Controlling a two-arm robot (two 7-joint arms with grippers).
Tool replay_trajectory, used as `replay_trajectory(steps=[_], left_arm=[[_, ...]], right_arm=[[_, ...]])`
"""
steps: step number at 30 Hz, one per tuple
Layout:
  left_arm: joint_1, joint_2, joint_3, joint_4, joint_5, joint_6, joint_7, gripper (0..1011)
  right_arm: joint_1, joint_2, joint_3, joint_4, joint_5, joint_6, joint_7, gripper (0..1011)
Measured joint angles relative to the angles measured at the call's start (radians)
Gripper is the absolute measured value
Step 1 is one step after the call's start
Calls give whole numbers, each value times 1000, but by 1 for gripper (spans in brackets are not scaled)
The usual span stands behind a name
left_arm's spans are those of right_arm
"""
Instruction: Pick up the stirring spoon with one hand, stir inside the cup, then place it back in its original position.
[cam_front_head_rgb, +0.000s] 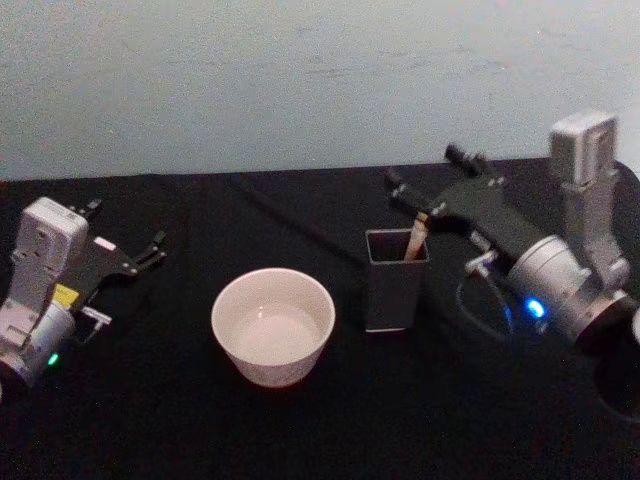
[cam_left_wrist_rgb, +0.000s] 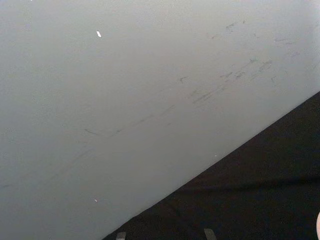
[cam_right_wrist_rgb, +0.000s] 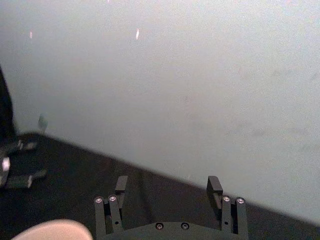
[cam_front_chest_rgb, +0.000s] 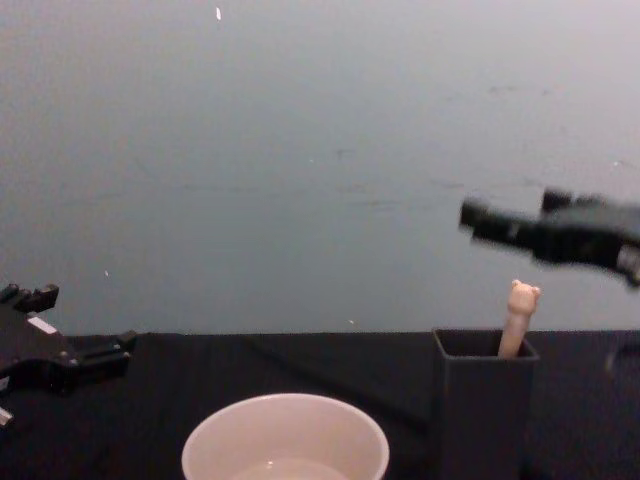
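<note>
The right claw (cam_front_head_rgb: 430, 183) hung open just above and behind the spoon (cam_front_head_rgb: 415, 241) in the holder (cam_front_head_rgb: 396, 280); it should drop squarely over the bear head before closing.

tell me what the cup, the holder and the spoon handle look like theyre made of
Cup: likely glazed ceramic, cream-white, smooth, with a thin rim and a soft sheen inside.
Holder: dark grey and matte, with flat square sides and thin walls; plastic or coated metal, can't tell which.
Spoon handle: beige and dull, topped by a moulded bear head; looks like plastic or painted wood. Its bowl is hidden inside the holder.
</note>
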Motion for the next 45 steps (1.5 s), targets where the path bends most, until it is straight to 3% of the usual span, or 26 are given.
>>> replay_trajectory(steps=[6, 11, 17, 30, 45], left_arm=[[0, 0, 0, 0, 0, 0, 0, 1001], [0, 0, 0, 0, 0, 0, 0, 1001], [0, 0, 0, 0, 0, 0, 0, 1001], [0, 0, 0, 0, 0, 0, 0, 1001], [0, 0, 0, 0, 0, 0, 0, 1001]], right_arm=[[18, -5, 55, -10, 13, -64, -17, 1002], [32, 3, 78, 38, -43, -79, -57, 1002], [26, 9, 78, 111, -117, -52, -88, 1002], [-1, -1, 49, 197, -202, -2, -87, 1002], [1, -9, 47, 214, -222, 1, -84, 1002]])
